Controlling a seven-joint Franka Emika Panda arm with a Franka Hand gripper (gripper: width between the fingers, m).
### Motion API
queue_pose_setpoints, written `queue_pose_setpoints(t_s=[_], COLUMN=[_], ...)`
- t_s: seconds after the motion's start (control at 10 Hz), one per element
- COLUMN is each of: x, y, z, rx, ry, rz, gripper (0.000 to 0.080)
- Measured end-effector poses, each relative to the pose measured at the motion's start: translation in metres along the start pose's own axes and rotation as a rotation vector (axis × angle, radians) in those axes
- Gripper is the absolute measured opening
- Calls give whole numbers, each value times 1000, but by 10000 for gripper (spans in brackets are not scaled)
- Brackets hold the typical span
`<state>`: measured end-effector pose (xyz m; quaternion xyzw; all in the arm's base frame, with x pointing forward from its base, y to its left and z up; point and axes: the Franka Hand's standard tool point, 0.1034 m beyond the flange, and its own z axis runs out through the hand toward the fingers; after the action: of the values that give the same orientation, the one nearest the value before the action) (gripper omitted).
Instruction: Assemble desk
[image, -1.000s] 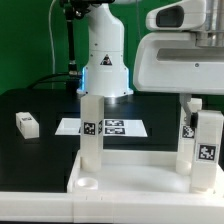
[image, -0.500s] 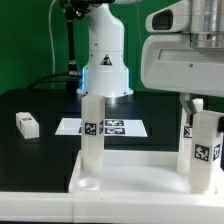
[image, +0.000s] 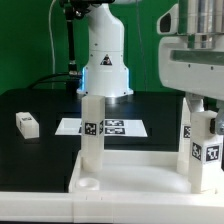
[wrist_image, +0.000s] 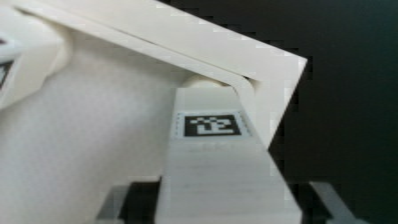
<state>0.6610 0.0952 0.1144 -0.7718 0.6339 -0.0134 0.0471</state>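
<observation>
Jaws pinching a desk leg (image: 208, 150) upright on the tabletop (image: 140, 175) corner, near side, exterior view's right. Leg-fitting step, I'd judge; next calls for seating it square and snug.

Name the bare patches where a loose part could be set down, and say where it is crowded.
Free: black table between the lying leg and the tabletop; the tabletop's floor between the standing leg and the exterior view's right corner. Crowded: that corner, where the pincer grips the nearer leg beside the farther leg.
</observation>
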Motion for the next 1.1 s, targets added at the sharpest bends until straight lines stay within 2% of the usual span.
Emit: queue_pose_setpoints(t_s=[0.3,0.4,0.5,0.6,0.7,1.1], x=[0,0,0,-3,-8,-13], y=[0,0,0,1,0,0], z=[0,0,0,1,1,1], rx=[0,0,-2,-3,-3,-12], ry=[0,0,4,4,3,15], rz=[51,6,-88,-180,-249,-684], gripper=[289,385,385,557,632,648])
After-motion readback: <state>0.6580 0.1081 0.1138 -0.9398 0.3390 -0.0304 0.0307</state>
